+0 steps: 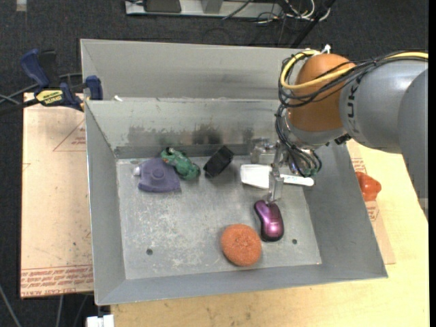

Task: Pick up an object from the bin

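My gripper (274, 189) hangs low in the right half of the bin, its tip just above the upper end of a glossy purple computer mouse (269, 220) that lies on the bin floor. A flat white piece (255, 176) lies just left of the gripper, touching or nearly touching it. An orange round scrubby ball (241, 244) rests below and left of the mouse, close to the bin's front wall. Nothing shows in the gripper's grasp.
Along the back wall lie a black block (218, 162), a green crumpled toy (180, 163) and a lilac flat shape with a knob (158, 178). The arm with its orange dome and cables reaches in from the right above the bin's right wall.
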Controlling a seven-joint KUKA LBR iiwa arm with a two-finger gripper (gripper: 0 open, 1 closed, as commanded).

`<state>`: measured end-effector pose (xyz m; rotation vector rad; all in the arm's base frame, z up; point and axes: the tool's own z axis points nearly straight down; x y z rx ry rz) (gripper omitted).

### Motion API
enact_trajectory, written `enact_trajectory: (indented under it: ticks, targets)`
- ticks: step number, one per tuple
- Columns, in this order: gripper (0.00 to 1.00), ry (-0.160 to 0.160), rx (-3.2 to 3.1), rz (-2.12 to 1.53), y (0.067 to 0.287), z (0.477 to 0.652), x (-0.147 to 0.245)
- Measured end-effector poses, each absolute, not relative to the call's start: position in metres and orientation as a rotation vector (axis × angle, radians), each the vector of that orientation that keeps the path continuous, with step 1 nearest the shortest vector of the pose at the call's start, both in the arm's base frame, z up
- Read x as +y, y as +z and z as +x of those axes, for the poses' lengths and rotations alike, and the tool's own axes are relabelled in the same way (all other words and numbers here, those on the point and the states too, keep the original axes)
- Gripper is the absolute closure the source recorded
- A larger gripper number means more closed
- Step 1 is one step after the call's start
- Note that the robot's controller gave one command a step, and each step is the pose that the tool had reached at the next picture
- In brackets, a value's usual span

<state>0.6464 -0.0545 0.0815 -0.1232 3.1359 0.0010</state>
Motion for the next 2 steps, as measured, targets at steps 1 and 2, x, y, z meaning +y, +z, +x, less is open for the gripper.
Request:
enact_trajectory:
  ticks: [1, 2]
  targets:
    - [0.00, 0.002, 3.143, -0.118, 0.096, 0.644, -0.073]
    - [0.00, 0.002, 3.132, -0.095, 0.114, 0.644, -0.063]
